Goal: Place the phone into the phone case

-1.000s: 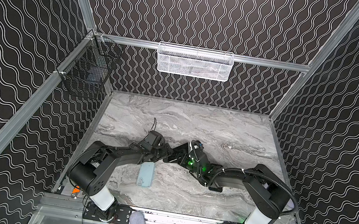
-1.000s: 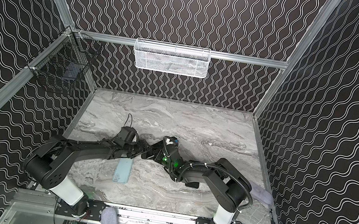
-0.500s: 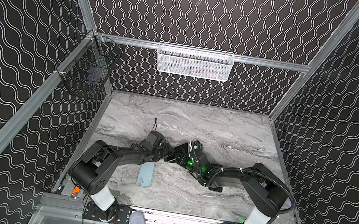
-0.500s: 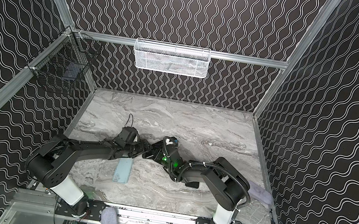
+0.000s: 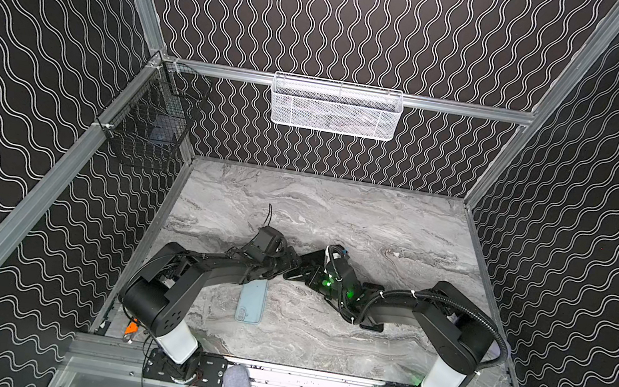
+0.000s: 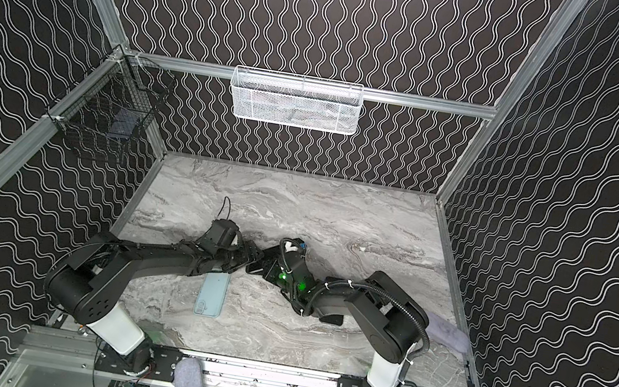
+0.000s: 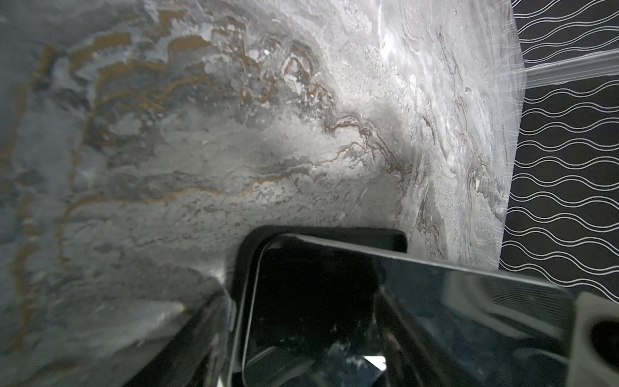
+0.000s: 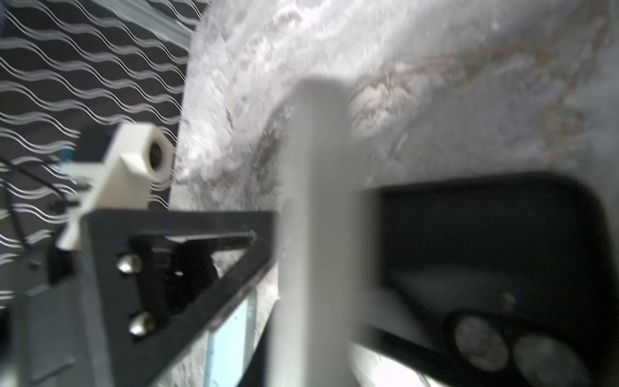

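Left claw wide over phone, right claw blurred, cannot tell; arms hardly moved

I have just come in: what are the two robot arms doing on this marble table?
The left gripper and the right gripper meet at mid-table over a glossy black phone, which sits tilted over a matte black phone case, apparently not yet seated. Whether either gripper is gripping cannot be told. A light blue phone-shaped slab lies flat close by.
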Robot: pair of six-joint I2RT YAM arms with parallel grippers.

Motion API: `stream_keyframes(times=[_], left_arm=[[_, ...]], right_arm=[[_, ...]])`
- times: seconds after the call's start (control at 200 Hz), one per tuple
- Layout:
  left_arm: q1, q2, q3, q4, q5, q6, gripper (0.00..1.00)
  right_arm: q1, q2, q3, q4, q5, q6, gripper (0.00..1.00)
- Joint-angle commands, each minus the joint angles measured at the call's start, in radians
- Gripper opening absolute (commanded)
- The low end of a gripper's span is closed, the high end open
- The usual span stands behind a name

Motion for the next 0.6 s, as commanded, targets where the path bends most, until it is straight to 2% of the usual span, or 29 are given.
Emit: stream_keyframes(times=[0.0,0.27,0.44,0.596], left_arm=[[-0.004,0.007,0.003,-0.008,0.029,-0.013,0.73],[-0.003,-0.001,-0.001,-0.008,0.028,-0.016,0.73],[-0.004,-0.007,0.0,-0.013,0.023,-0.014,0.73],[-0.004,-0.014,0.006,-0.013,0.017,-0.017,0.73]], right_arm=[[0.004,-0.009,-0.003,-0.026,0.0,-0.006,0.26],[0.01,-0.033,0.002,-0.052,0.02,-0.027,0.42],[0.016,-0.05,0.009,-0.077,0.028,-0.04,0.6],[0.025,-0.068,0.011,-0.097,0.04,-0.047,0.71]])
